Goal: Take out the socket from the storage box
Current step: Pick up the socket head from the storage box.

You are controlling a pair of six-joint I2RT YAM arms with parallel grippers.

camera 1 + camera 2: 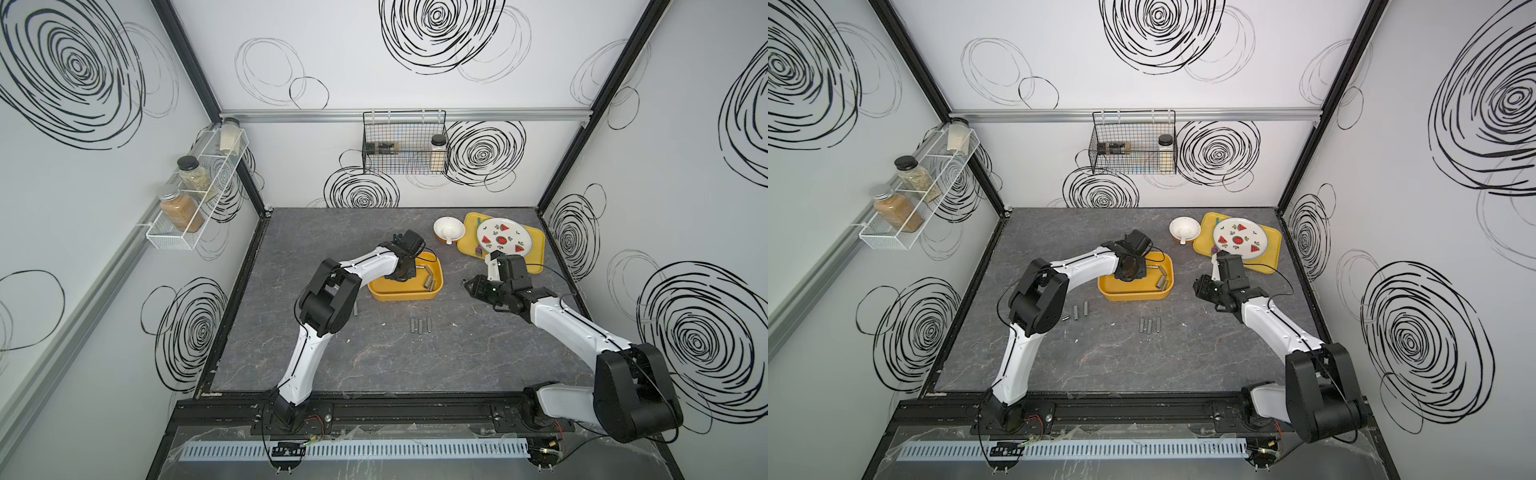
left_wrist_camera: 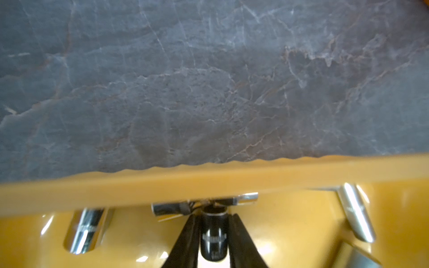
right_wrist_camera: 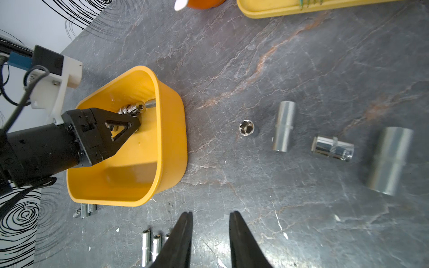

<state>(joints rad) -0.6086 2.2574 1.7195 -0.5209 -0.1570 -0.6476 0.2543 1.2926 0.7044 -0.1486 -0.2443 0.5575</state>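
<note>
One box [image 1: 405, 296] is holding at least four sockets [image 2: 86, 229], the full count being hidden by the arm. Ten more are lying on the table [image 1: 374, 365]: three in a row before the box, three off its front left corner and four to its right. One tray [image 1: 536, 255] is carrying one plate [image 1: 503, 237] and one fork [image 1: 478, 250], one bowl [image 1: 436, 227] with one spoon [image 1: 448, 235] is sitting beside it, and four jars [image 1: 189, 172] are standing on the walls, three in one rack [image 1: 166, 243] and one in one basket [image 1: 399, 166].
</note>
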